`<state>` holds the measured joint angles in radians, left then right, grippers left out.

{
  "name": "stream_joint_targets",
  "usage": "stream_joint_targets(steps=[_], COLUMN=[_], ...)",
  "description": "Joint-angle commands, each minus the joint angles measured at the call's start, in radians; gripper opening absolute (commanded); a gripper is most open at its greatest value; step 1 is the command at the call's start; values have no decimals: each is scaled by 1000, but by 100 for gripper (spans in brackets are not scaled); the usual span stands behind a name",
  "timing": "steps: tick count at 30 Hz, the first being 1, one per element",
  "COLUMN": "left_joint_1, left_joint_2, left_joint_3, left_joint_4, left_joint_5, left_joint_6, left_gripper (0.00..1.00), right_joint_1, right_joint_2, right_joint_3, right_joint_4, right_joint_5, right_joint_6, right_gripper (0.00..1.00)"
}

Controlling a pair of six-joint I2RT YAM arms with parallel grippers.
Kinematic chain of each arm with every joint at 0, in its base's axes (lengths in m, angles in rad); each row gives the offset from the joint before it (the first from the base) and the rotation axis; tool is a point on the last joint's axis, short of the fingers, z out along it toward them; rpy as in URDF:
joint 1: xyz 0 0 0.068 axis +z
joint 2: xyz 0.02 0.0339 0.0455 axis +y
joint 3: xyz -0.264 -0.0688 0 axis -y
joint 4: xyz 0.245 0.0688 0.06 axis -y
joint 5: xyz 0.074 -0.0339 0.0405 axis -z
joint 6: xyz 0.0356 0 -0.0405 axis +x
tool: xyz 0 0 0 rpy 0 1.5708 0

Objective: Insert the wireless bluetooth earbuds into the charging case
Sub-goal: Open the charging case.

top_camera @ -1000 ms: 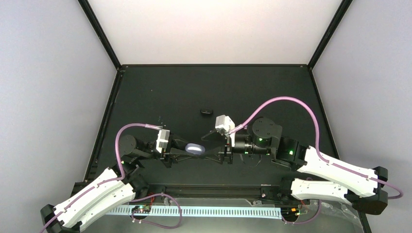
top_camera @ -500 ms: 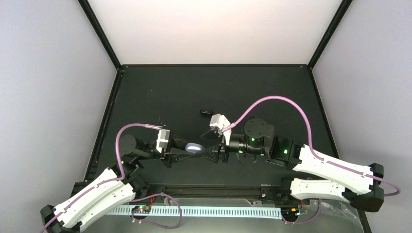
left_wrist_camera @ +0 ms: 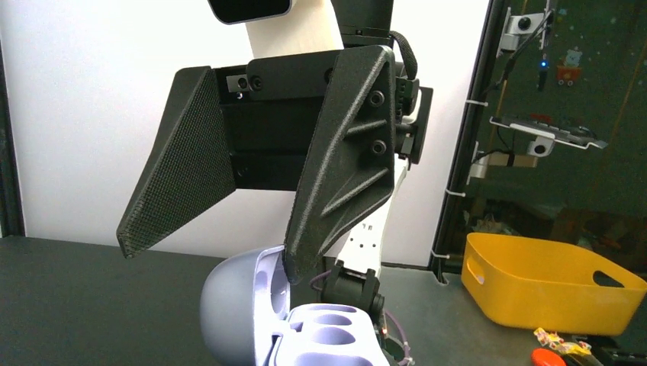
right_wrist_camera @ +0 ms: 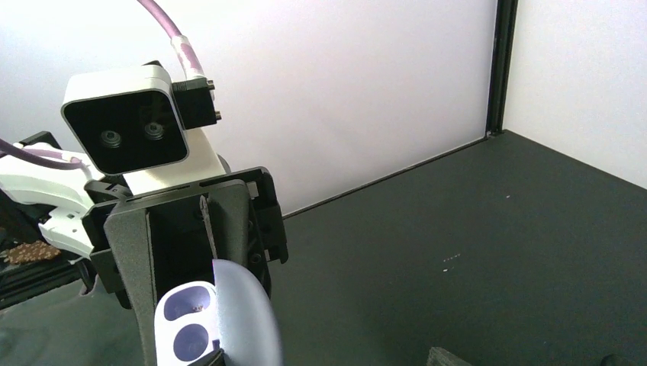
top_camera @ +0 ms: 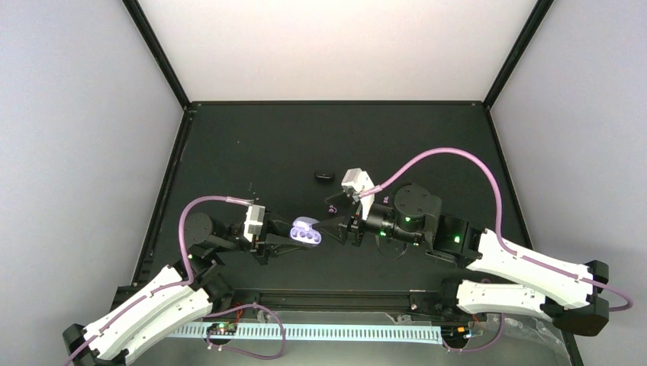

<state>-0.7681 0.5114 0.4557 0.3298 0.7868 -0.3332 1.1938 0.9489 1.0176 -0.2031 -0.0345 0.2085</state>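
While the left gripper (top_camera: pixel 296 238) clenches the single lavender charging case (top_camera: pixel 307 232) at lower centre, its wells (right_wrist_camera: pixel 187 320) show. One black oval object (top_camera: pixel 326 177) lies above. The right gripper (top_camera: pixel 333 224) is spread and empty. A second ago the lid was down and the right gripper was touching the case; now it sits slightly further back.

A small dark oval case (top_camera: pixel 325 176) lies on the black worktop (top_camera: pixel 229 152). A tiny purple earbud (top_camera: pixel 331 207) lies near the case, on its arm-base side.
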Motion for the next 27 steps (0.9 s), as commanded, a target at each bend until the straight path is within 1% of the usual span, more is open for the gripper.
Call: stream_joint_targets(steps=[1, 7, 15, 19, 20, 21, 22, 23, 25, 27], left_joint_1=[-6, -6, -6, -6, -5, -5, -5, -5, -5, -5], left_joint_2=[-14, -18, -24, -40, -46, -53, -58, -64, -74, -84], left_joint_3=[8, -14, -54, -79, -86, -93, -99, -104, -107, -106], left_joint_4=[23, 46, 74, 65, 63, 63, 62, 60, 51, 35], left_joint_5=[-13, -74, -138, -182, -193, -200, -205, -207, -209, -210], left_joint_6=[-12, -47, -90, -101, -103, -106, -108, -109, -107, -97], left_gripper=[1, 1, 2, 1, 2, 1, 2, 2, 1, 2], right_joint_1=[-3, -3, -4, -20, -60, -132, -231, -293, -390, -448], right_joint_2=[-6, -8, -5, -26, -36, -50, -66, -81, -89, -65], right_joint_3=[5, 2, 3, -16, -26, -47, -78, -112, -167, -209], right_joint_4=[8, 27, 27, 42, 49, 65, 91, 114, 120, 85], right_joint_5=[36, -25, -7, 47, 36, -12, -56, -74, -62, 12], right_joint_6=[3, 1, 0, 39, 84, 144, 201, 245, 306, 343], right_gripper=[67, 68, 69, 72, 73, 73, 73, 73, 73, 72])
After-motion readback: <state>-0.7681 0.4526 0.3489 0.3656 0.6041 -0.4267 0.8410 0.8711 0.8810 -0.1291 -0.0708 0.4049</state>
